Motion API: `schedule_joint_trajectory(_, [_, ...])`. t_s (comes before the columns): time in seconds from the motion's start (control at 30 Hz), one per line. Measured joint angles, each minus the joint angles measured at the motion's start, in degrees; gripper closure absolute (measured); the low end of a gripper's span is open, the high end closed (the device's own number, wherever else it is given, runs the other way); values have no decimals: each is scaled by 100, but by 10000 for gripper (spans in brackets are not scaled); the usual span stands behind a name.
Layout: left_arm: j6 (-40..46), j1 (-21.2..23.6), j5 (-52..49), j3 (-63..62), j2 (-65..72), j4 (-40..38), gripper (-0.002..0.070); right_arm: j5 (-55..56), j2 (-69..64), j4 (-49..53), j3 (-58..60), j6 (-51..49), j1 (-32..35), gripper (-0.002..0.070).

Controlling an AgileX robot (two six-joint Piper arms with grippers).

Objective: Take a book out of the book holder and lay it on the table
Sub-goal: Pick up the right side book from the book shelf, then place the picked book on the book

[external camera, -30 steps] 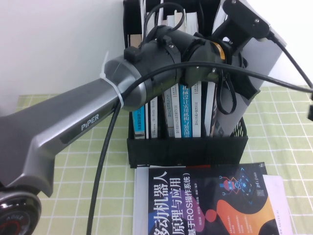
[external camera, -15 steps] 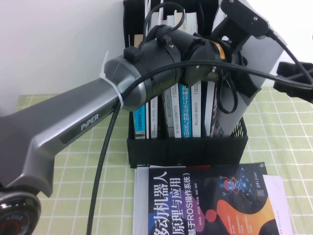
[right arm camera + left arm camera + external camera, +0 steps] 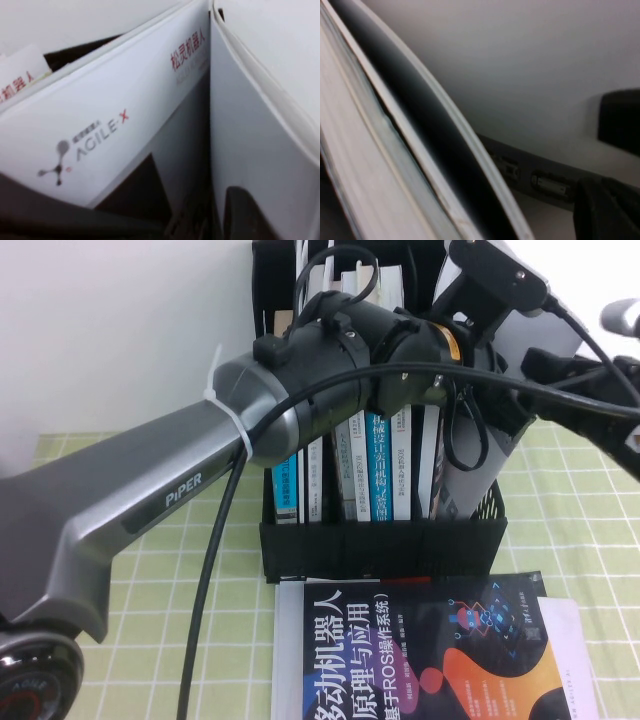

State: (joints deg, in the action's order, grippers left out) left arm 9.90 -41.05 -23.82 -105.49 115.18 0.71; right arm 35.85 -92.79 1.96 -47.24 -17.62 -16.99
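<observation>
The black book holder (image 3: 380,550) stands on the green grid table (image 3: 150,570) with several upright books in it. The book (image 3: 545,340) shows its plain pale side, leaning at the holder's right end. My left arm reaches across the holder, and the left gripper (image 3: 500,425) is at that book's upper part. The left wrist view shows page edges (image 3: 365,165) close up and the left gripper (image 3: 607,210) beside them. My right gripper (image 3: 540,365) comes in from the right at the book's upper edge. The right wrist view shows white covers with red lettering (image 3: 125,110) and the right gripper (image 3: 245,215).
A black-and-orange book (image 3: 420,650) with white characters lies flat on the table in front of the holder, over a white sheet (image 3: 572,640). Blue-spined books (image 3: 285,485) stand in the holder's left slots. A white wall stands behind. My left arm hides much of the holder.
My right arm has come in from the right edge toward the pale book's upper part. The left arm and the books have not moved.
</observation>
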Motion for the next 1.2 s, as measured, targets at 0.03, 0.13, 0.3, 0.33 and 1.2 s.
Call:
schedule_joint_trajectory(0.03, [-11,0,15,0,0,0,679,16,-128,0,-79,0,0,411])
schedule_joint_trajectory(0.13, [-30,0,15,0,-24,13,679,3,-355,130,-182,0,0,550])
schedule_joint_trajectory(0.3, [-198,20,-79,0,-259,130,679,-55,-225,303,-184,-45,0,659])
schedule_joint_trajectory(0.33, [-255,35,-112,0,-377,144,679,-85,-134,335,-184,-93,0,661])
schedule_joint_trajectory(1.2, [-1416,859,-558,3296,-5083,468,678,1777,3156,9251,-2445,-8939,525,664])
